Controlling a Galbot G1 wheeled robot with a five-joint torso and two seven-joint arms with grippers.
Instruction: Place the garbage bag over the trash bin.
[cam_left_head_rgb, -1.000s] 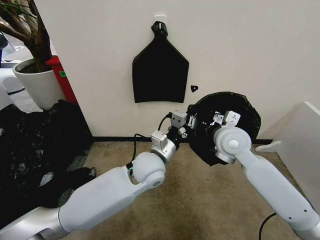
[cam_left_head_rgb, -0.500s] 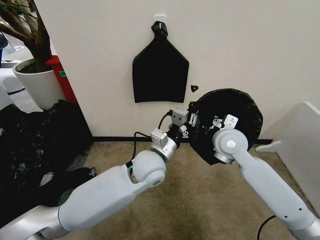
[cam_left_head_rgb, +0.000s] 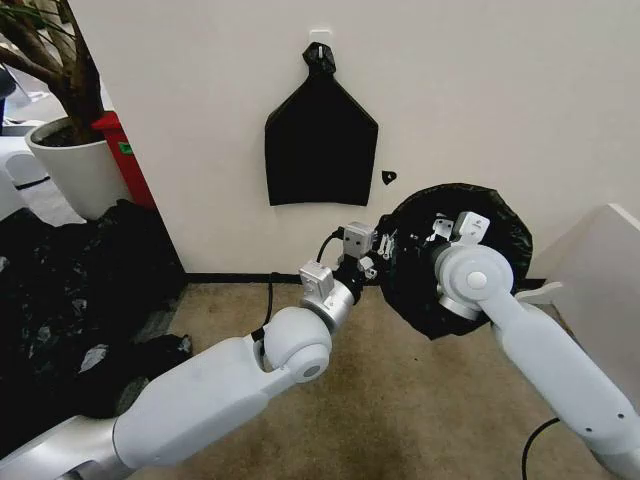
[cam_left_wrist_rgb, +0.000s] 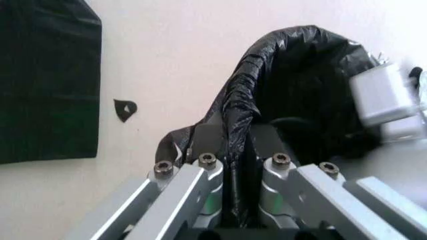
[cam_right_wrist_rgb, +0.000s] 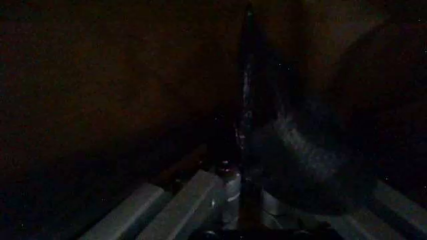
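Ahead of me in the head view, one garbage bag (cam_left_head_rgb: 455, 260) hangs open as a round black mouth in front of the wall (cam_left_head_rgb: 500, 100), raised above the carpeted floor (cam_left_head_rgb: 400, 400). My left fingers (cam_left_head_rgb: 378, 252) sit at the bag's rim on my left side, and my right fingers (cam_left_head_rgb: 440, 228) reach into its mouth near the upper edge. Well off to the left of both, I count one flat black bundle (cam_left_head_rgb: 320, 140) pinned to the wall, one white plant pot (cam_left_head_rgb: 75, 170) and one heap of black plastic (cam_left_head_rgb: 80, 290) on the floor.

From my left wrist, the left fingers (cam_left_wrist_rgb: 233, 145) are pressed together on a fold of the garbage bag (cam_left_wrist_rgb: 293, 90), the plastic running up between them; the flat black bundle (cam_left_wrist_rgb: 47, 80) is off to one side.

From my right wrist, everything is dark. A thin glossy edge of the garbage bag (cam_right_wrist_rgb: 245, 110) runs down between my right fingers (cam_right_wrist_rgb: 243, 170), which appear closed on it.
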